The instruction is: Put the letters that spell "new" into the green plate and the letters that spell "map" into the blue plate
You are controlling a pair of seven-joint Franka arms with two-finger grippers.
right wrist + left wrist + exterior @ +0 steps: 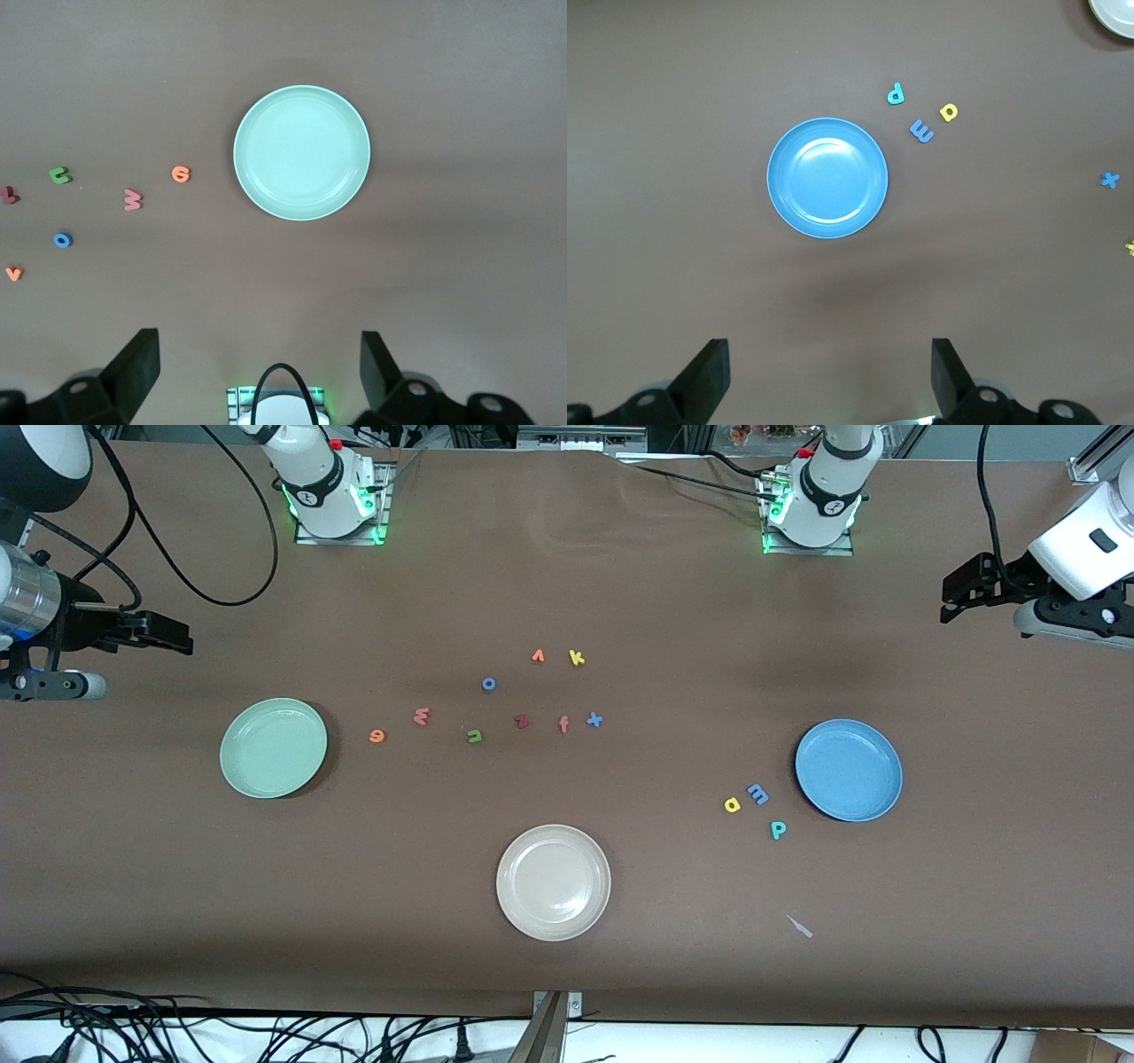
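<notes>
Letters for "new", the green n [475,735], orange e [377,735] and pinkish-red w [421,716], lie in a loose row at mid-frame in the front view, between the green plate [237,778] at centre left and a scatter of spare letters. The yellow a [732,805], blue m [757,794] and teal p [778,830] cluster at lower right of centre, just beside the blue plate [886,802]; both plates hold nothing. Being tiny flat foam pieces, they look very light and soft, likely to skid or flip on the brown table [567,957], so I judge a pinch across each letter's outer edges from straight above safest. The left gripper [961,598] hovers high at the upper right edge of the frame, fingers spread wide and holding nothing. The right gripper [168,633] hangs at the upper left edge, likewise wide and bare. Neither arm reaches toward a letter yet.
</notes>
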